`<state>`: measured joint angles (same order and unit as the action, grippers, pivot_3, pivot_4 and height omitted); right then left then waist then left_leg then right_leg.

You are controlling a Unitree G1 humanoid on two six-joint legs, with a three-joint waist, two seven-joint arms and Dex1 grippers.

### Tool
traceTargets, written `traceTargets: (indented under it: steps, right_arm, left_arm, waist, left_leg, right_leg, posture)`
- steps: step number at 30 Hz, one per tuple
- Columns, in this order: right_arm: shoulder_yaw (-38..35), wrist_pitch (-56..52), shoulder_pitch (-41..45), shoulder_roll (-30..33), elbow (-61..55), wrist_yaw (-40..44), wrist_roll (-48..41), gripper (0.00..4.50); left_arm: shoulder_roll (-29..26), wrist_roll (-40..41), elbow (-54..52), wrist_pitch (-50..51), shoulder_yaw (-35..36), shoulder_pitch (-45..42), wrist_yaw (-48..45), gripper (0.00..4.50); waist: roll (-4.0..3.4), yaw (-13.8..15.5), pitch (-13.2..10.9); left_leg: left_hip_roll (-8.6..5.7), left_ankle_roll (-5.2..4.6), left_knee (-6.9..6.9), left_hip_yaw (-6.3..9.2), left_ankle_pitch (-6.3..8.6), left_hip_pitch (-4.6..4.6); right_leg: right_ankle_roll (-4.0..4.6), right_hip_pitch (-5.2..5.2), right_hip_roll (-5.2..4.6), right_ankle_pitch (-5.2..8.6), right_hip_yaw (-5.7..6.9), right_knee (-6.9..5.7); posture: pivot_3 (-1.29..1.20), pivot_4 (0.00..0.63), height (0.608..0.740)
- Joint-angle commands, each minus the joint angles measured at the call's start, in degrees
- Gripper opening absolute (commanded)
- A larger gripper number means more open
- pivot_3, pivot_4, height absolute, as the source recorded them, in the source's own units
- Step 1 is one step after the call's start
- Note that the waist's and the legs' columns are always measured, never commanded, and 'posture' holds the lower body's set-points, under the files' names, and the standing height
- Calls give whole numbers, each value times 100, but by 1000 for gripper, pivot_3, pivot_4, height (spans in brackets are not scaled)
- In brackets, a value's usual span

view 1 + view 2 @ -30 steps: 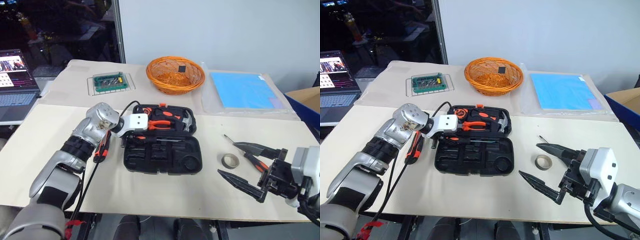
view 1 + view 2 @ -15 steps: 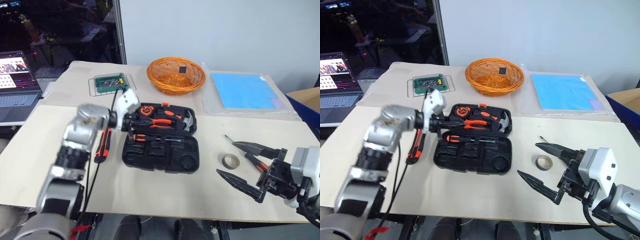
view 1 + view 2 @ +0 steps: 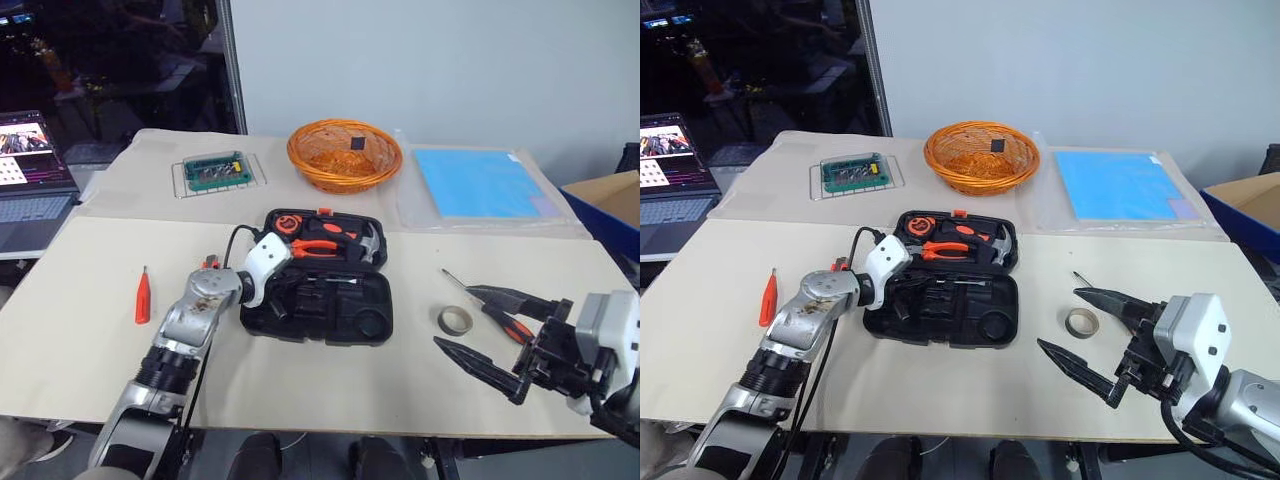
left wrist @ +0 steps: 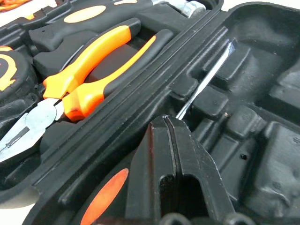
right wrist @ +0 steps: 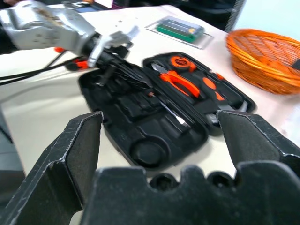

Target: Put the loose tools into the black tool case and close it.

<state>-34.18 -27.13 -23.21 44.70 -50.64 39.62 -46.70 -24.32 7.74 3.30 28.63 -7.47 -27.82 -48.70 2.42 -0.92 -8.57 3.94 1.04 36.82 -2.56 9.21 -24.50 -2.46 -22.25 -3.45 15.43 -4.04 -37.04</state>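
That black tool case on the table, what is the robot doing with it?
The robot is packing loose tools into the open tool case. Its left pincer is shut, over the front half of the case, where a screwdriver already lies in a slot. The right pincer is open and holds nothing. A tape roll, another screwdriver and a small orange screwdriver lie loose on the table.

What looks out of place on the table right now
Several tools lie loose outside the open black tool case: a slim orange screwdriver far to its left, and the grey tape roll and an orange-handled screwdriver to its right.
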Motion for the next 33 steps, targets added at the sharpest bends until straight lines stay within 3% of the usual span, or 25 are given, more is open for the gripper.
traceTargets:
  steps: [1,4,5,7,10,17,22,23,25,28,30,33]
  right_arm:
    - [35,-437,40,16,94,-589,144,4500]
    - [179,-1150,160,425,318,-1126,662,4500]
    - [148,-1393,90,584,418,-1236,894,4500]
    - [405,-1704,452,954,873,-1330,1101,4500]
    - [336,-1766,470,1144,1244,-1076,1292,4500]
    - [1468,-2090,1480,1962,2870,-588,1946,4500]
    - [2846,-2280,2871,2038,4247,-114,2418,4500]
    - [3082,-2191,3109,1985,4556,-81,2599,4086]
    - [3424,-2029,3390,1936,5033,40,2868,3867]
    - [3647,-1816,3558,1867,5418,179,3104,2834]
    - [3653,-1692,3574,1838,5501,242,3178,2120]
    - [3091,-1607,3433,1992,5101,350,3054,1126]
  left_arm:
    - [-45,746,-775,120,422,88,-298,19]
    - [-344,1310,-1124,279,620,97,-812,19]
    - [-409,1573,-1374,533,679,123,-878,519]
    - [-651,2022,-1666,737,804,26,-1219,928]
    - [-745,2432,-2247,1115,765,41,-1182,2025]
    - [-826,3089,-2922,1693,539,-247,-1110,4443]
    - [-932,3312,-3050,1749,445,-407,-1198,4443]
    - [-957,3301,-3065,1692,417,-414,-1214,4491]
    - [-990,3297,-3100,1627,371,-427,-1207,4491]
    - [-1017,3284,-3125,1568,366,-400,-1149,4491]
    - [-1038,3253,-3142,1538,371,-369,-1096,4491]
    - [-996,3253,-3231,1489,544,-162,-799,4491]
  waist:
    - [2,7,-2]
    - [2,20,-3]
    - [0,18,-2]
    - [1,19,-4]
    - [-3,24,-6]
    - [-1,32,-8]
    - [-2,-48,-16]
    - [-8,-49,-20]
    - [-13,-43,-22]
    - [-15,-9,-23]
    - [-14,12,-23]
    - [-15,24,-23]
  left_leg:
    - [0,0,0,0,0,-3]
    - [-2,0,0,0,0,-14]
    - [-4,0,0,-2,0,-14]
    - [-5,0,-2,-8,0,-15]
    - [-6,-1,-3,-10,-1,-20]
    - [-10,-3,-9,-3,-1,-25]
    - [-9,-4,-5,-9,-1,-20]
    - [-6,-3,-7,-8,-1,-13]
    - [-8,-4,-9,-8,-1,-19]
    - [-10,-5,-10,-8,0,-28]
    - [-10,-7,-11,-6,2,-31]
    - [-14,-7,-8,-6,1,-35]
  right_leg:
    - [1,-2,-2,0,0,0]
    - [1,-6,-4,-1,1,1]
    - [4,-6,-6,-2,0,1]
    - [21,-11,-11,-10,-3,4]
    - [35,-13,-11,-18,-3,15]
    - [-5,-11,-7,7,-3,23]
    - [-9,-10,-4,3,-13,23]
    - [-9,-9,1,3,-14,22]
    - [-8,-16,1,4,-14,21]
    - [-19,-21,1,1,-14,22]
    - [-36,-18,2,-6,-12,26]
    - [-38,-19,1,-5,-14,27]
  posture:
    - [0,150,740]
    - [0,150,740]
    - [0,150,740]
    - [0,150,740]
    - [0,150,740]
    - [0,150,740]
    - [0,150,740]
    - [0,150,740]
    - [0,150,740]
    - [0,150,740]
    - [0,150,740]
    - [0,150,740]
